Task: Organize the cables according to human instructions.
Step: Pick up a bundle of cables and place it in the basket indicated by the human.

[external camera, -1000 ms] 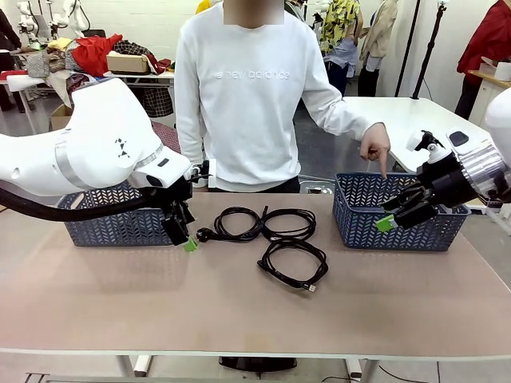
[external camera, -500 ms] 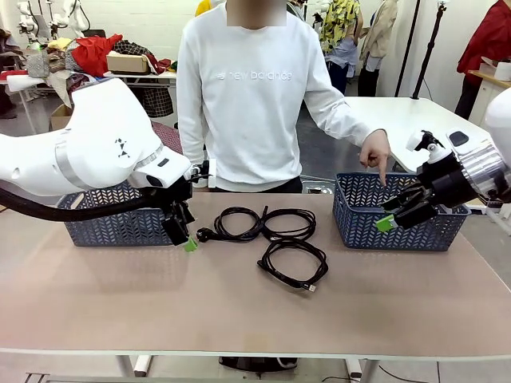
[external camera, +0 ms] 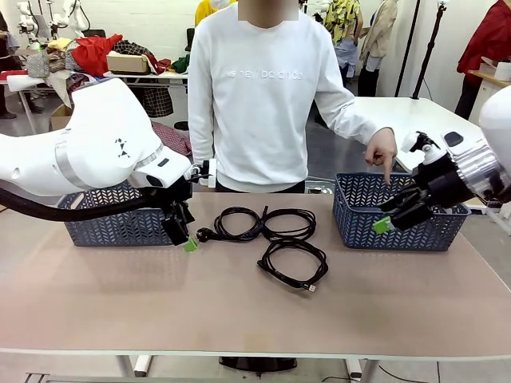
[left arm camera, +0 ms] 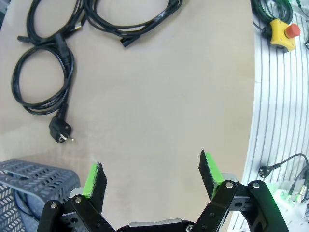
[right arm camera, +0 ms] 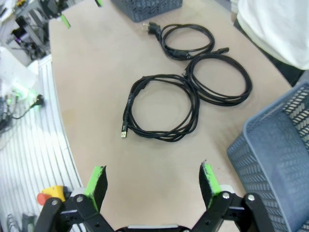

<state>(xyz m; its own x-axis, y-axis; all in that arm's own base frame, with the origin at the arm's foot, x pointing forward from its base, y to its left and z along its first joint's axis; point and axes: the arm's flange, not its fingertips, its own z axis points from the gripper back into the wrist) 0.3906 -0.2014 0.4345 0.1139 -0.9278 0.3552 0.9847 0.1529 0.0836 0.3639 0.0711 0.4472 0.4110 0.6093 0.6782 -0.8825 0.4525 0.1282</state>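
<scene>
The person has shifted rightward, hand [external camera: 382, 150] pointing into the blue-grey herringbone plastic basket [external camera: 399, 233] by the surface's right edge, so the released, empty left gripper [left arm camera: 150, 166] and right gripper [right arm camera: 152, 171] should pinch several loops of the mid-surface coiled black cables [external camera: 262, 229].

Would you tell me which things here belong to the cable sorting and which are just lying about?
Job: plug cable, middle cable, near cable, left basket, right basket, person's pointing hand.
Lying about: stop button, box, clothes on the far table.
</scene>
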